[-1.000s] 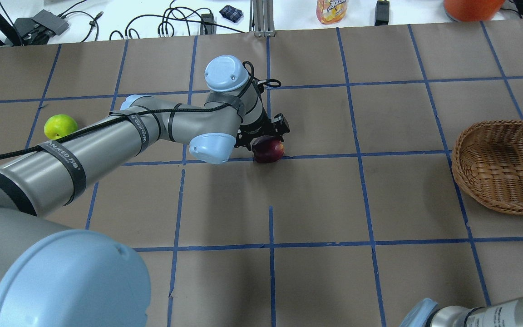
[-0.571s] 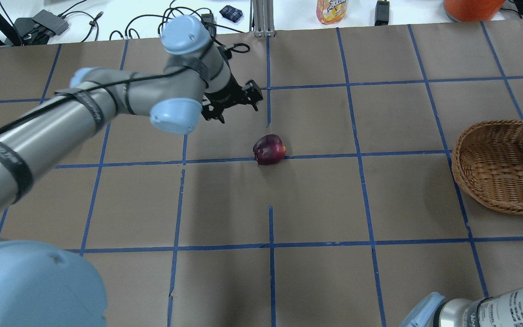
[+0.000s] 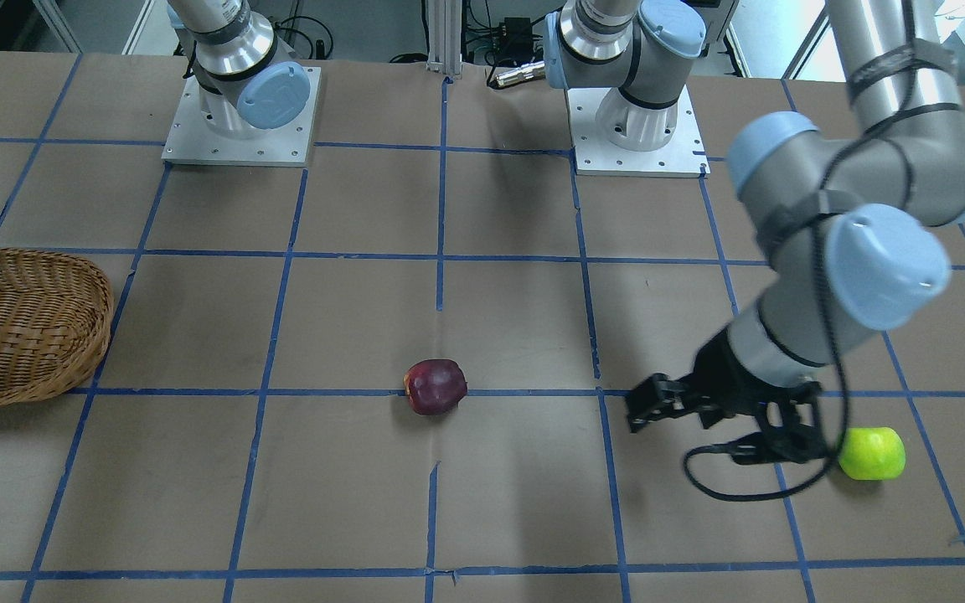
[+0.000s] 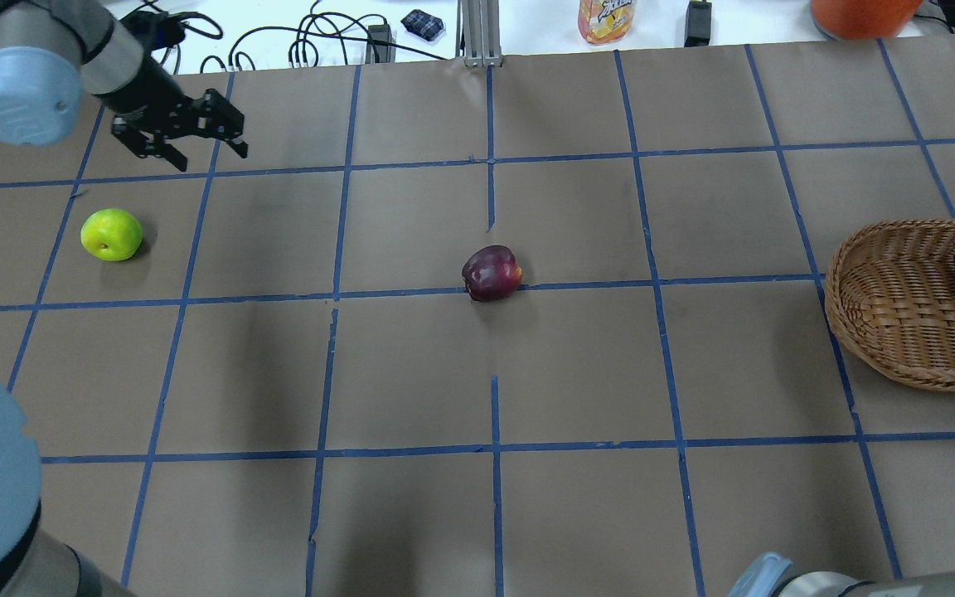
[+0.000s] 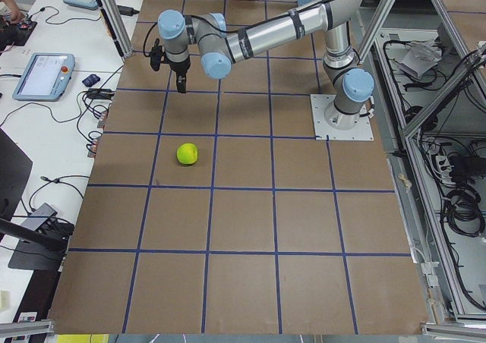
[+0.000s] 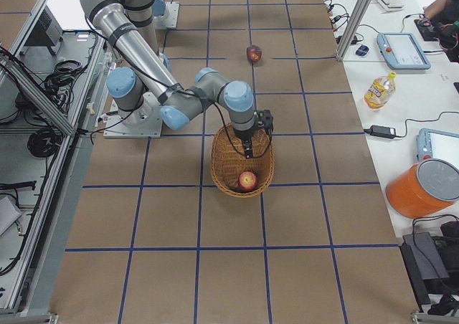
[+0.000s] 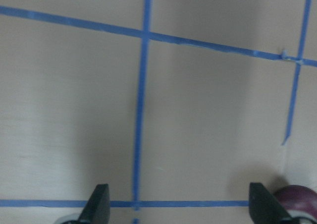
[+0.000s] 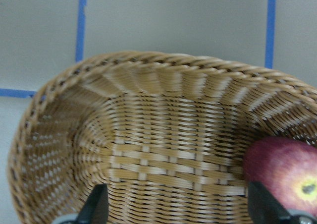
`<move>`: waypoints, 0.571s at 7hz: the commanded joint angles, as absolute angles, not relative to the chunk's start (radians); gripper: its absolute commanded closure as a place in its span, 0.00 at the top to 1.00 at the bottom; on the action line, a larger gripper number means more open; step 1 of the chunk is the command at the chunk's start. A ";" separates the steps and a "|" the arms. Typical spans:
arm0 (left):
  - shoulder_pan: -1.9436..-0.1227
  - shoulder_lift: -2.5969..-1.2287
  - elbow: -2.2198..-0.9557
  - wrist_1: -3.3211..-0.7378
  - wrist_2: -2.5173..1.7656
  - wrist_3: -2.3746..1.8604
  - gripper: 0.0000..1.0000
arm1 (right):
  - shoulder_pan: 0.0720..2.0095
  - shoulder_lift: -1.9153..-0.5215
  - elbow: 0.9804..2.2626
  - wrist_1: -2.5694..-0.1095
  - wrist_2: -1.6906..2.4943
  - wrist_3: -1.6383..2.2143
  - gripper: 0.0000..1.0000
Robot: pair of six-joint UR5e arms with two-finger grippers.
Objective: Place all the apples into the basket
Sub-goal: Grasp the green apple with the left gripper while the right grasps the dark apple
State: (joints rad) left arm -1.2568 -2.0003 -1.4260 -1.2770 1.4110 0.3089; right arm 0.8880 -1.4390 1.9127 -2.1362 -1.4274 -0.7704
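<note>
The lime green apple [image 4: 112,235] lies at the table's left; it also shows in the front view [image 3: 871,453]. The dark maroon apple [image 4: 491,273] lies on a tape line at the table's middle. My left gripper [image 4: 196,153] is open and empty, hovering beyond and to the right of the green apple. In the left wrist view [image 7: 181,209] only bare table lies between its fingers, with the maroon apple [image 7: 297,201] at the corner. The red apple [image 8: 287,177] lies inside the wicker basket [image 4: 892,315]. My right gripper [image 8: 181,209] hangs open above the basket, holding nothing.
Cables, a juice bottle [image 4: 606,18], an orange bucket [image 4: 863,15] and an aluminium post [image 4: 482,33] stand along the far edge. The basket sits at the table's right edge. The arm bases [image 3: 633,126] are at the robot's side.
My left gripper has left the maroon apple, risen and swung far left toward the back-left of the table. The maroon apple stays put. The red apple has gone from my right gripper into the basket.
</note>
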 commanded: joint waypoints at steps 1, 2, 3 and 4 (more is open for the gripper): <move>-1.177 -2.095 -1.346 -1.270 1.605 0.595 1.00 | 1.212 -1.422 1.908 -2.140 -1.428 -0.380 1.00; -1.133 -2.135 -1.341 -1.269 1.608 0.651 1.00 | 1.364 -1.392 1.876 -2.181 -1.434 -0.242 1.00; -1.111 -2.166 -1.329 -1.269 1.606 0.656 1.00 | 1.496 -1.340 1.840 -2.207 -1.425 -0.033 1.00; -1.109 -2.192 -1.324 -1.267 1.609 0.655 1.00 | 1.634 -1.272 1.807 -2.314 -1.442 0.139 1.00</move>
